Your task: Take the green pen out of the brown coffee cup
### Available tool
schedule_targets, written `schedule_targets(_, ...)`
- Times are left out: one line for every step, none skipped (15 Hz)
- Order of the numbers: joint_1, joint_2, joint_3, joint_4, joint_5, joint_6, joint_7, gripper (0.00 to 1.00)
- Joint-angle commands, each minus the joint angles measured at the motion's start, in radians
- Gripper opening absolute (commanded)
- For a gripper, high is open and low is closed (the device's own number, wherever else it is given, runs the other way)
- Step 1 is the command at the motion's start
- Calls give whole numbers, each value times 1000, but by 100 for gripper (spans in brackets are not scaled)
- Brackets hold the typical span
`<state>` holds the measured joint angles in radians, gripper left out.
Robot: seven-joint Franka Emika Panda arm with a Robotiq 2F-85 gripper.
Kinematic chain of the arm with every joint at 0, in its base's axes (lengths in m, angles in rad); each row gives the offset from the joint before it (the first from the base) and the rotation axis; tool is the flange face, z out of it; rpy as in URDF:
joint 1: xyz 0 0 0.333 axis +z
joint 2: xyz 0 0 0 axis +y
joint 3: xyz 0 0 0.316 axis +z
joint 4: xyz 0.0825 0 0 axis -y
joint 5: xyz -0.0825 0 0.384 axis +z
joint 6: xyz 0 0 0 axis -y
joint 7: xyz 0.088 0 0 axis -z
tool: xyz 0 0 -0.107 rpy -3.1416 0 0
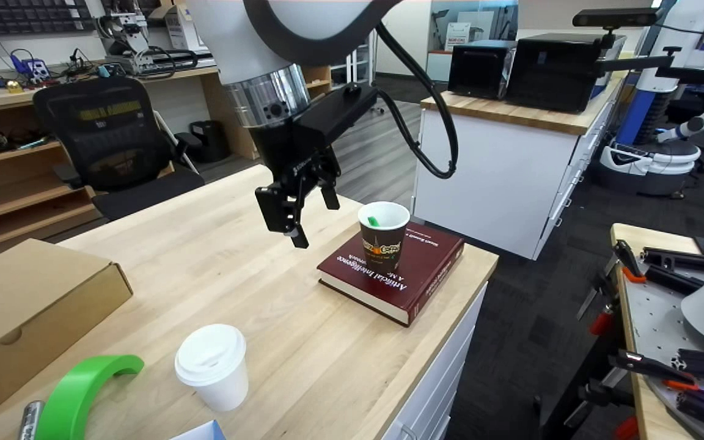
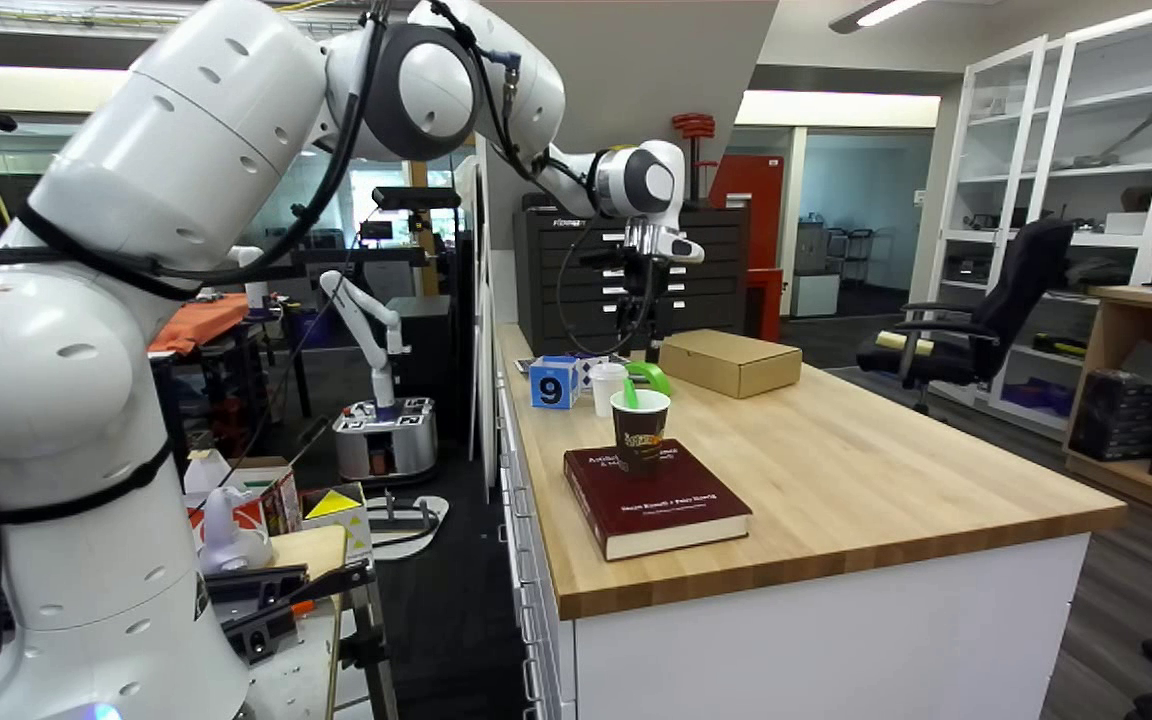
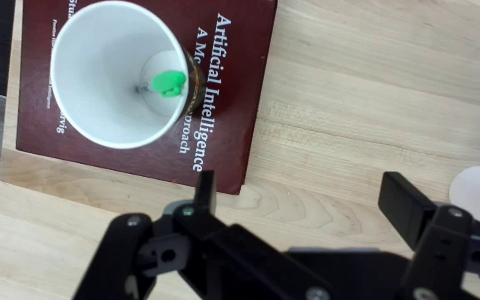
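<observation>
Book (image 3: 236, 108), ahead-left of pincer (image 3: 300, 198) in wrist view: "Artificial Intelligence", "A M…", "…proach", "…orvig" | brown coffee cup (image 1: 382, 241), right of pincer in an exterior view: "Coffee", rest unclear | blue block (image 2: 553, 383), left of and below pincer in an exterior view: "9" | pincer's lettering: too small to read

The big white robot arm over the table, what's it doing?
The white robot arm is supposed to take the bright green pen out of the small brown paper cup. It hasn't yet: the pen is inside the cup, which stands upright on a thick dark red book. The black two-fingered gripper is open and empty above the pale wooden table, apart from the cup.
</observation>
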<state>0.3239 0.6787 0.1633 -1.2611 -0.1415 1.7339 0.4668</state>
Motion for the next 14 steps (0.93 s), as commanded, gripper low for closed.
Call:
schedule_targets(22, -17, -33, -25, 22, 14, -1, 100)
schedule_targets(21, -30, -32, -48, 23, 24, 4, 100)
schedule_targets(19, -41, -32, -65, 23, 29, 6, 100)
schedule_targets(18, -47, -32, -73, 23, 30, 8, 100)
schedule_targets(18, -49, -32, -77, 23, 31, 9, 100)
schedule_targets(18, -49, -32, -77, 23, 30, 10, 100)
schedule_targets(18, -49, -32, -78, 23, 31, 10, 100)
schedule_targets(18, -49, -32, -79, 23, 31, 10, 100)
schedule_targets(16, -56, -31, -83, 26, 41, 12, 100)
schedule_targets(19, -63, -35, -87, 22, 46, 17, 100)
schedule_targets(21, -82, -40, -102, 21, 63, 30, 100)
schedule_targets(24, -96, -46, -113, 22, 75, 45, 100)
schedule_targets(27, -113, -50, -128, 25, 97, 63, 100)
schedule_targets(28, -122, -54, -136, 24, 115, 72, 100)
